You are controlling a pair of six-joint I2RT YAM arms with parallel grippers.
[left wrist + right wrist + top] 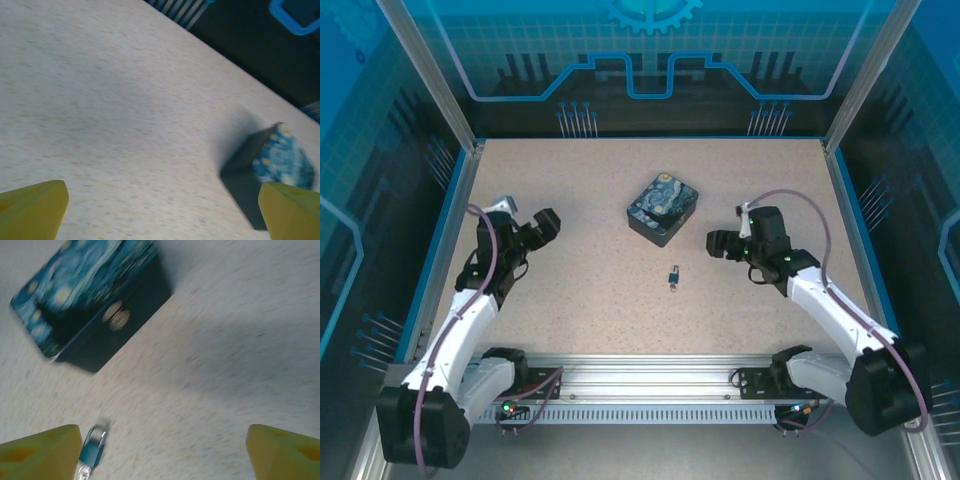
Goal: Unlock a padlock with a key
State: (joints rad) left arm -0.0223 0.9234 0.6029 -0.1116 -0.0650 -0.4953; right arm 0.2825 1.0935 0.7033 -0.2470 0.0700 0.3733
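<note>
Hovering with its fingers spread wide and nothing between them, the right hand has the padlock lying flat on the tabletop well below and off to one side, outside the gap. A metal sliver at the padlock's near end may be the key; blur hides whether it is seated. Closing from here would only shut on air. The painted box sits ahead of the hand, beyond the padlock, crowding that approach. The left hand, also wide open and empty, hangs well apart from the padlock.
</note>
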